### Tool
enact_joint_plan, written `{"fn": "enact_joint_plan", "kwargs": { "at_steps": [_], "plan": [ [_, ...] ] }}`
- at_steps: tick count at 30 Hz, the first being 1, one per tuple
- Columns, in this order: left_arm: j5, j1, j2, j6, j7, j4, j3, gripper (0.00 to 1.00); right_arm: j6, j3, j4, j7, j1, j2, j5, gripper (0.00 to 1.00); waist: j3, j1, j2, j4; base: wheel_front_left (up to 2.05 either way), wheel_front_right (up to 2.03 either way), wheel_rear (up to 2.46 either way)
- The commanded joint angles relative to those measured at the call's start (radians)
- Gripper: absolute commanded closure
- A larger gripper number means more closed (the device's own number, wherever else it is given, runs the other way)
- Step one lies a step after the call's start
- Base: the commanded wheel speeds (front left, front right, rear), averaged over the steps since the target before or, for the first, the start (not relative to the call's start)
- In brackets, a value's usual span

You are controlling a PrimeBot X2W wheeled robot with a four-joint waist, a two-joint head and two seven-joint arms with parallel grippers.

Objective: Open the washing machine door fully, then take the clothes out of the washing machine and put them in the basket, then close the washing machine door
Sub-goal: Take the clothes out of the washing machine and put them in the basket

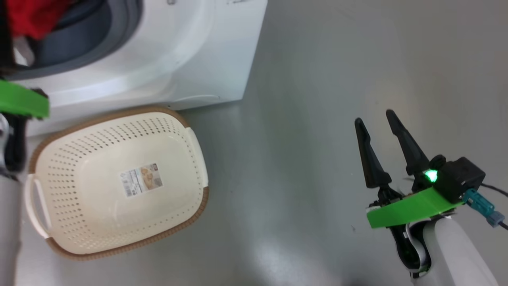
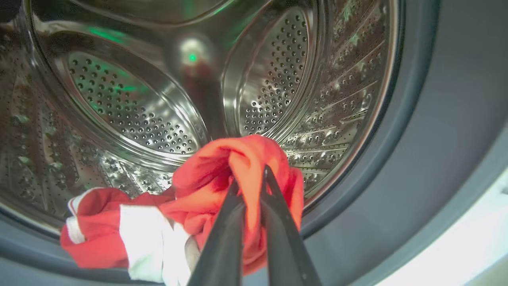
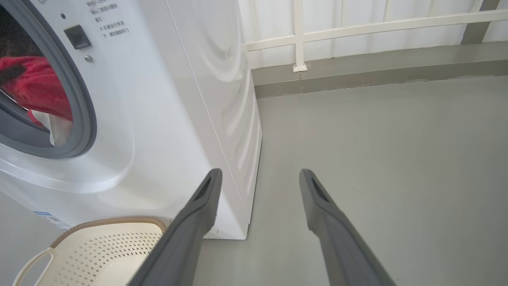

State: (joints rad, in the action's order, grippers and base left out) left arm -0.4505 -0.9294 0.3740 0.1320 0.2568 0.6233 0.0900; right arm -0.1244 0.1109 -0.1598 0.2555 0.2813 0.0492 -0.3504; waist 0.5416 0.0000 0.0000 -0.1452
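My left gripper (image 2: 251,176) is shut on a bunched fold of the red and white clothes (image 2: 206,174) at the mouth of the steel drum (image 2: 131,107); the rest of the garment hangs over the grey gasket (image 2: 416,139). The head view shows the clothes (image 1: 31,16) in the opening of the white washing machine (image 1: 166,51). The cream basket (image 1: 91,206) stands on the floor just in front of the machine, with nothing in it. Off to the right, my right gripper (image 1: 373,119) hangs open above bare floor, holding nothing. The washing machine door is out of view.
Grey floor (image 1: 317,99) stretches to the right of the machine. In the right wrist view a white railing (image 3: 357,28) on a low kerb runs behind the machine (image 3: 166,119), and the basket (image 3: 103,254) sits at the lower left.
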Motion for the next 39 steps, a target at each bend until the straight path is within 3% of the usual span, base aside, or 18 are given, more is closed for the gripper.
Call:
{"fn": "enact_joint_plan", "kwargs": {
  "at_steps": [1, 13, 26, 32, 39],
  "plan": [
    [0.022, 0.039, 0.034, -0.001, 0.005, -0.049, -0.045, 1.0, -0.006, 0.014, 0.015, 0.006, -0.032, 0.001, 0.008, 0.0, -0.041, 0.0, 0.0, 0.03, 0.0, 0.0, 0.0],
    [0.127, 0.301, -0.104, -0.001, 0.005, -0.278, -0.171, 1.0, -0.006, -0.035, -0.01, 0.006, -0.094, 0.001, 0.008, 0.0, -0.158, 0.0, 0.0, 0.076, 0.0, 0.0, 0.0],
    [0.167, 0.5, -0.16, -0.001, 0.005, -0.513, -0.254, 1.0, -0.006, -0.068, -0.013, 0.006, -0.143, 0.001, 0.007, 0.0, -0.227, 0.0, 0.0, 0.085, 0.0, 0.0, 0.0],
    [0.168, 0.548, -0.171, -0.001, 0.005, -0.535, -0.255, 1.0, -0.006, -0.069, -0.007, 0.006, -0.146, 0.001, 0.004, 0.0, -0.216, 0.0, 0.0, 0.085, 0.0, 0.0, 0.0],
    [0.157, 0.586, -0.175, -0.001, 0.005, -0.465, -0.249, 1.0, -0.006, -0.052, -0.001, 0.006, -0.132, 0.001, -0.001, 0.0, -0.18, 0.0, 0.0, 0.078, 0.0, 0.0, 0.0]
  ]
}}
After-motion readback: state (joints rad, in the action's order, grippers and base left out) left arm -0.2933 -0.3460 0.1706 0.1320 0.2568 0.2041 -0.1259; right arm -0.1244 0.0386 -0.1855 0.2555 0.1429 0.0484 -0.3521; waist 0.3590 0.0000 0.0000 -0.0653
